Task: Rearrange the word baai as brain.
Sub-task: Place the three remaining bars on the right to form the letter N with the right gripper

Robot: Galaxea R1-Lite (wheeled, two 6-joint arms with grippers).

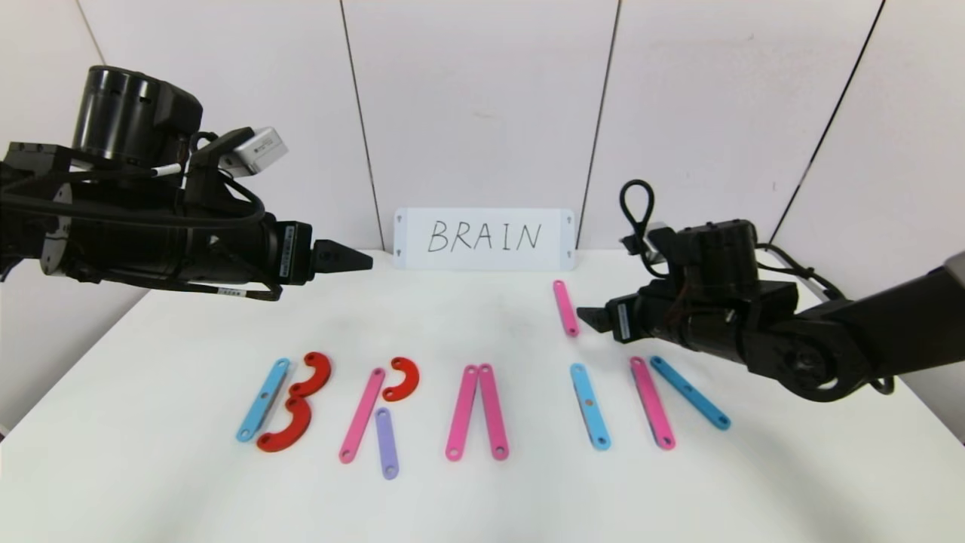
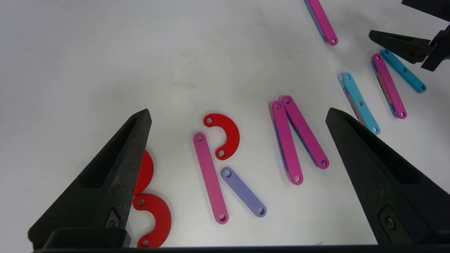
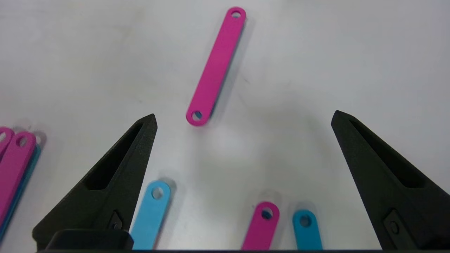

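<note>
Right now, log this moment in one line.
left gripper: open, idle | right gripper: open, above table | loose pink bar: apart from letters | N: unfinished

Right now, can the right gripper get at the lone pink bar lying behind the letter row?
Probably yes. The right gripper hangs open just beside the lone pink bar, with only bare table between them and the nearest letter bars close in front.

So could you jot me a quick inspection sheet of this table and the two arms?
Surface: white table, bare around the pieces.
Job's things: letters B, R, A, I laid out; N unfinished, loose pink bar lying behind it.
Clutter: nothing seen.
Hands: left hand open, raised over the table's far left; right hand open, empty, beside the loose bar.
Cables: black loop on the right arm.
Surroundings: white card reading BRAIN against the wall.
</note>
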